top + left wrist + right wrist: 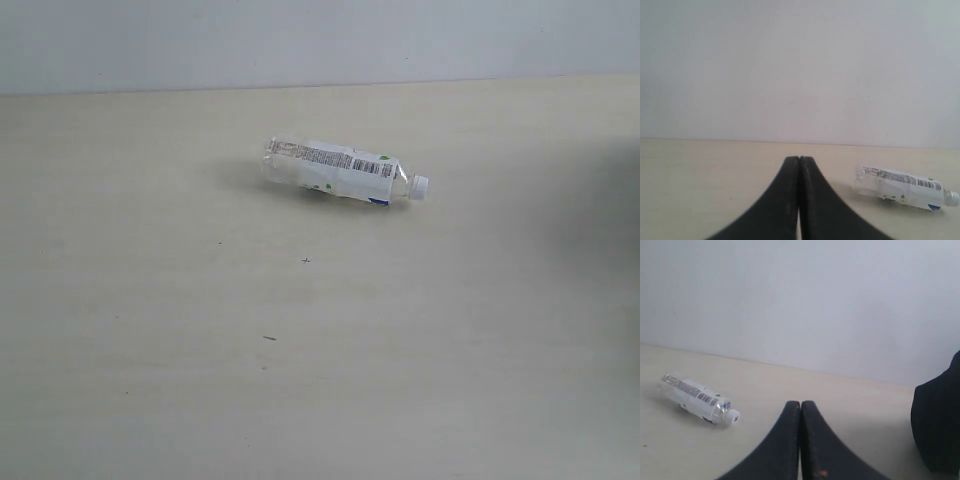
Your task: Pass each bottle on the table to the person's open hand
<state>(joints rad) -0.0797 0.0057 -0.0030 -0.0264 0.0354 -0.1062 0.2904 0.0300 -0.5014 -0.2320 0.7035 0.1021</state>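
Note:
One slim clear bottle (340, 171) with a barcode label and a white cap lies on its side on the pale beige table (150, 350), cap pointing right. The left wrist view has the same bottle (902, 187) off to one side of my left gripper (799, 159), whose black fingers are pressed together and hold nothing. My right gripper (800, 403) is likewise shut and empty, with the bottle (699, 399) lying some way off to its side. Neither gripper shows in the exterior view. The other bottles and the person's hand are out of view.
A plain pale wall (300, 40) rises behind the table's far edge. A dark rounded shape (937, 422) sits at the edge of the right wrist view, and a dim shadow (600, 215) falls on the table's right side.

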